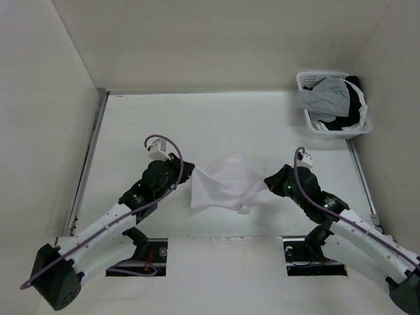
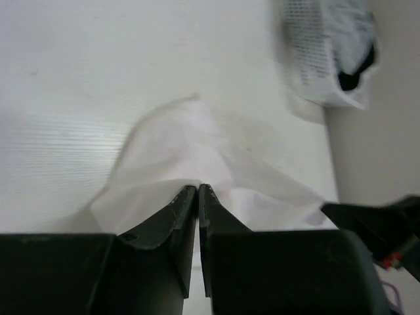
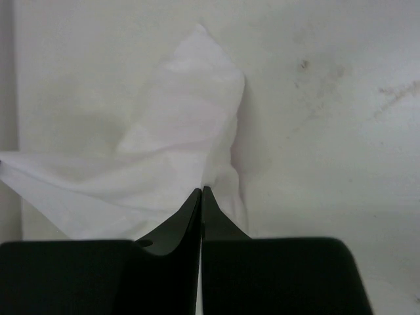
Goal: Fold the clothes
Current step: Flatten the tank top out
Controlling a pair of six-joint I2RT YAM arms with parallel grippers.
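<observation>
The white tabletop (image 1: 230, 125) lies beneath both arms. The thin white fabric garment (image 1: 226, 184) spans the gap between the two grippers, probably raised by two edges so it spreads for folding. The left gripper (image 2: 198, 187) is slightly open, with cloth at its fingertips. The right gripper (image 3: 201, 190) is clamped on the opposite edge.

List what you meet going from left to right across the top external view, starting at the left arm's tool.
Left tool → white garment → right tool → laundry basket.
</observation>
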